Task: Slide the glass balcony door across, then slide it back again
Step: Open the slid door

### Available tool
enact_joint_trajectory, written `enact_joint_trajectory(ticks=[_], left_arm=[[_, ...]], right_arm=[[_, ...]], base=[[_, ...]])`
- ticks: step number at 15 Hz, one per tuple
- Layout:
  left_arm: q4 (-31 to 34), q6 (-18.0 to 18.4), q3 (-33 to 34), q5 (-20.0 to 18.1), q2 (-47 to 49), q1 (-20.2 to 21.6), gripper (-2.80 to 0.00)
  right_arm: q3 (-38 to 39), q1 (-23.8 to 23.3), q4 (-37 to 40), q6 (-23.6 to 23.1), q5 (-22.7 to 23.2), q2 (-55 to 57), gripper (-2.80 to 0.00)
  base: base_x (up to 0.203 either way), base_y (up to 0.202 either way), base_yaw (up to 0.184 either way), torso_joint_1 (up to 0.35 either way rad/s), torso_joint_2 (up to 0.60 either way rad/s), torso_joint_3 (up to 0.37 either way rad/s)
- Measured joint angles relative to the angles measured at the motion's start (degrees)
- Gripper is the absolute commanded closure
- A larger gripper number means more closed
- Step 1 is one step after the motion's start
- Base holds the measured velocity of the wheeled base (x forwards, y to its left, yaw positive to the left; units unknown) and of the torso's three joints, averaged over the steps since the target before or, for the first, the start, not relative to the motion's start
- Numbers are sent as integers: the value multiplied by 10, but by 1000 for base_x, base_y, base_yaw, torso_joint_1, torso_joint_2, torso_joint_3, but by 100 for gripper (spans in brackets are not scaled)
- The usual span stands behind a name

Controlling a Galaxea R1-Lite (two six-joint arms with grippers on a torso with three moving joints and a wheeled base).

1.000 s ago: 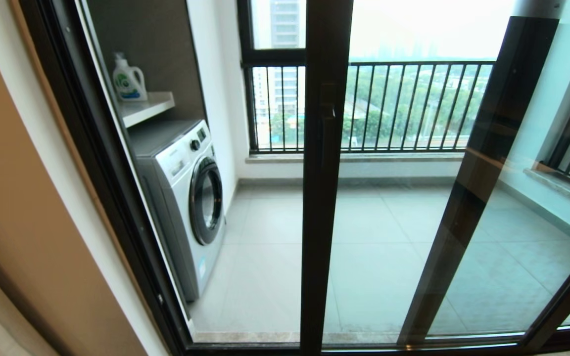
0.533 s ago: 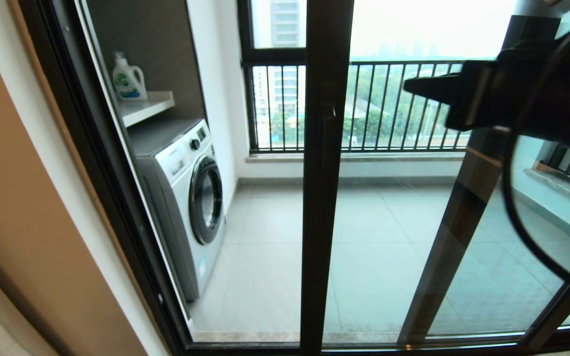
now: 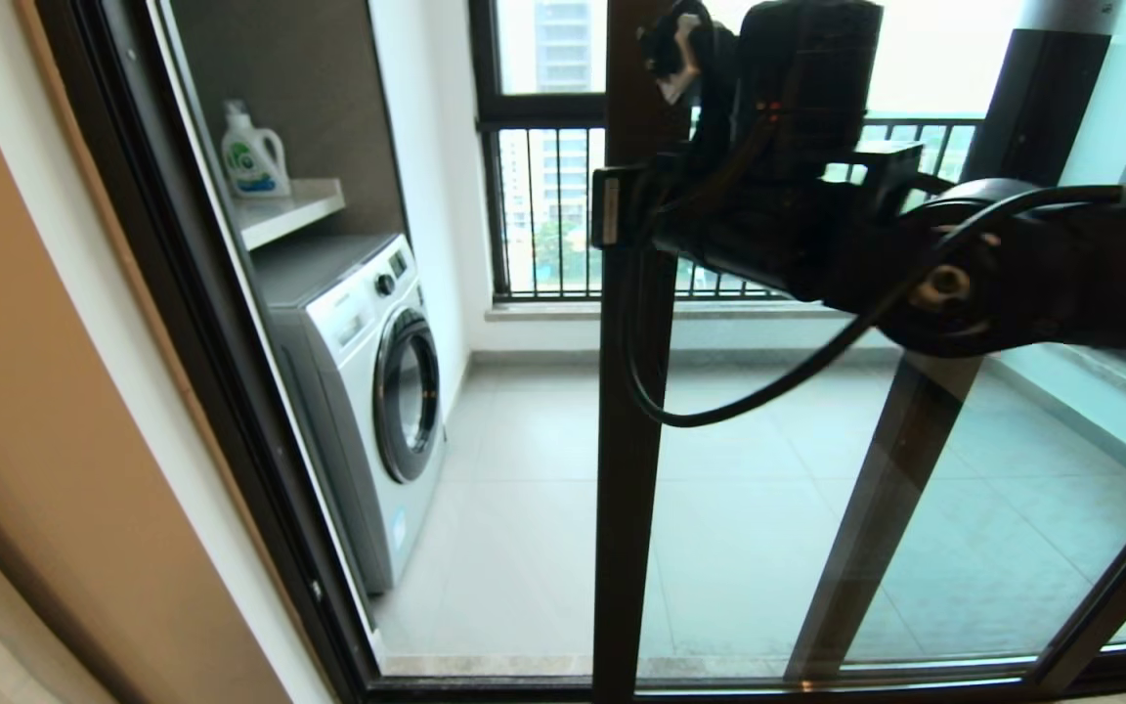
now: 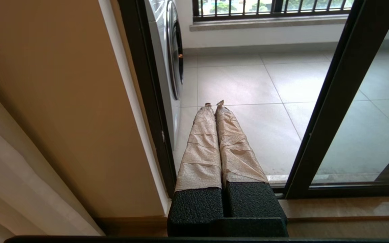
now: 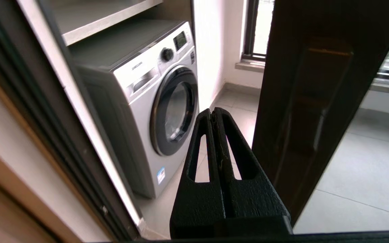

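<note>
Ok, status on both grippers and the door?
Right gripper shut, empty, beside the glass balcony door stile at handle height. Left gripper shut, parked low. Nothing blocking.

No word, brand name or number can be read with certainty anywhere except the brand name SAMSUNG on the washing machine. The white plastic detergent bottle (image 3: 252,154) on the white shelf (image 3: 289,212) carries a green and blue round label whose lettering cannot be made out. The white front-loading washing machine (image 5: 154,101) has a short line of grey lettering on its drawer panel and a small blue and white sticker (image 5: 161,175) low on its front; the lettering reads SAMSUNG, the sticker is not legible.
</note>
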Motion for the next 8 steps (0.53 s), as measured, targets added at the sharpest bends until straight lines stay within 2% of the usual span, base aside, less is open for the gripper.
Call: enact_joint_trajectory(ticks=[3,8], left_arm=[[0,0,0,0,0,0,0],[0,0,0,0,0,0,0]], right_arm=[[-76,-6,0,12,-23,91,0],[-91,-27,-15,16,-27,147,0]], base=[[0,0,0,0,0,0],[0,0,0,0,0,0]])
